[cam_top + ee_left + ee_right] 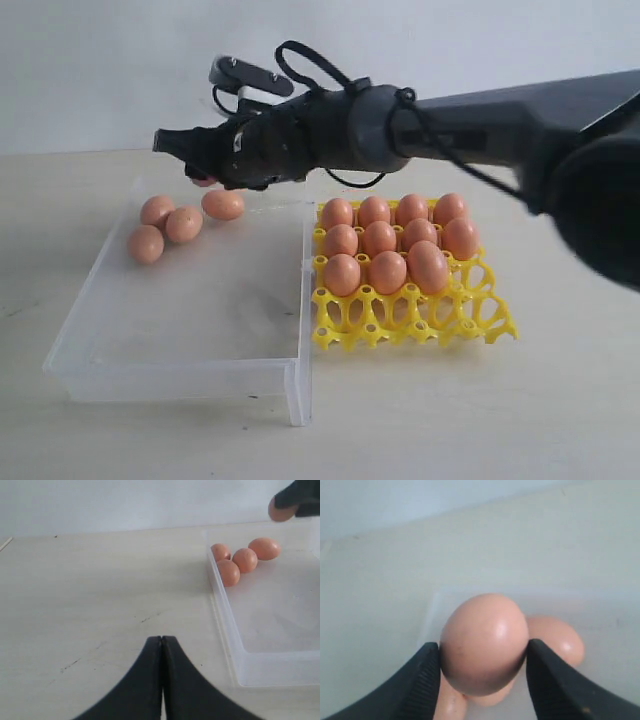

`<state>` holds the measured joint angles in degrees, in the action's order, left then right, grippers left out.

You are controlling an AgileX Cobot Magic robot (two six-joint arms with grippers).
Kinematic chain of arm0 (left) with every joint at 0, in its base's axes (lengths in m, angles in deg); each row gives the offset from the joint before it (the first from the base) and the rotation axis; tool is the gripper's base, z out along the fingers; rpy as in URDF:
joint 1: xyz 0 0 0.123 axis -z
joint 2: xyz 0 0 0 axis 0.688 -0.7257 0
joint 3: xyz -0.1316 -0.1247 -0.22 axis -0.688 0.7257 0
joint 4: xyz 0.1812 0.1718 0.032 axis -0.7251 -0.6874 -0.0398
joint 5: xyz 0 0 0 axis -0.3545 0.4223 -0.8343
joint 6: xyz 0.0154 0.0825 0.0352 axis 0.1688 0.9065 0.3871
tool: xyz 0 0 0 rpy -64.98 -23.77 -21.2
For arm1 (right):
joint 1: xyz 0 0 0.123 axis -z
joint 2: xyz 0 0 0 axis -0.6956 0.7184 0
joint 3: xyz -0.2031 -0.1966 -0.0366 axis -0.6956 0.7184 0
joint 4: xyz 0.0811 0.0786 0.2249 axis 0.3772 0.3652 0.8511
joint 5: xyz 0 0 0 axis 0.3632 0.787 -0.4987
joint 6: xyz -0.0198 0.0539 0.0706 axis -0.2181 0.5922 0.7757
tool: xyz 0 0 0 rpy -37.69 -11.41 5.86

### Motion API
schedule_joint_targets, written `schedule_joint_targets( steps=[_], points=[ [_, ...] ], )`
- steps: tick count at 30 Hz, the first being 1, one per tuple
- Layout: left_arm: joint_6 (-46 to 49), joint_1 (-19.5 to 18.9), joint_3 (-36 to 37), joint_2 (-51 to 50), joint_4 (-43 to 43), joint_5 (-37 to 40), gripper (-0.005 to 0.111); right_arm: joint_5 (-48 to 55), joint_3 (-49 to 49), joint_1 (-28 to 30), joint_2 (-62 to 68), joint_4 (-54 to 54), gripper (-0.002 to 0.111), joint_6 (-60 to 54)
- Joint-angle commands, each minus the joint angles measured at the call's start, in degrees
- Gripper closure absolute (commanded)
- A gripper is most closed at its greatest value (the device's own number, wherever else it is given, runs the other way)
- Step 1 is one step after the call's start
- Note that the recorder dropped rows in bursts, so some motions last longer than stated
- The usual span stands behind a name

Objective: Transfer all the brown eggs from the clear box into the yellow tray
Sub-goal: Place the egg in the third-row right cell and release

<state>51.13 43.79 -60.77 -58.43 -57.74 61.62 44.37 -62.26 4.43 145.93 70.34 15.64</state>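
Outside: right gripper [198, 166] over the far end of the box [180, 380], an egg [205, 181] pinched in it; four more eggs [184, 223] in the far left corner; the tray [420, 320] at the box's right wall carries eleven. Left wrist: left gripper [161, 647] pressed together, empty, over the table [90, 590]; right wrist: fingers [420, 680] half open, clamping that egg's sides.

The setting looks like a robotics lab or test bench, not a home kitchen. A plain, pale desk [480, 420], lightly scuffed and marked, stands against a blank white wall [100, 60]. A black robot arm [480, 115] with looped cables [300, 60] reaches across the desk from the right of the exterior view. Staged on the desk are a clear box [180, 380], a yellow tray [420, 325] just beside it, and brown eggs [378, 238] in both. Lighting is flat and even.
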Motion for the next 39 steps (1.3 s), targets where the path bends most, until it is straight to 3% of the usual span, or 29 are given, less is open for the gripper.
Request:
schedule_joint_targets(
  steps=[1, 7, 18, 30, 39],
  points=[
    [0.3, 0.3, -0.2, 0.1, 0.2, -0.5, 0.107, -20.8, 19.6, 1.9, -12.9, -3.6, 0.108, -11.6],
    [0.3, 0.3, -0.2, 0.1, 0.2, -0.5, 0.107, -30.4, 40.1, 7.1, -26.1, -3.6, 0.108, -28.3],
    [0.3, 0.3, -0.2, 0.1, 0.2, -0.5, 0.107, -34.7, 63.2, 18.8, -39.6, -5.6, 0.108, -35.5],
    [0.3, 0.3, -0.2, 0.1, 0.2, -0.5, 0.107, -36.4, 71.5, 26.5, -38.9, -6.4, 0.108, -41.2],
    [0.3, 0.3, -0.2, 0.1, 0.2, -0.5, 0.107, -38.9, 71.3, 26.5, -31.7, -7.4, 0.108, -39.6]
  ],
)
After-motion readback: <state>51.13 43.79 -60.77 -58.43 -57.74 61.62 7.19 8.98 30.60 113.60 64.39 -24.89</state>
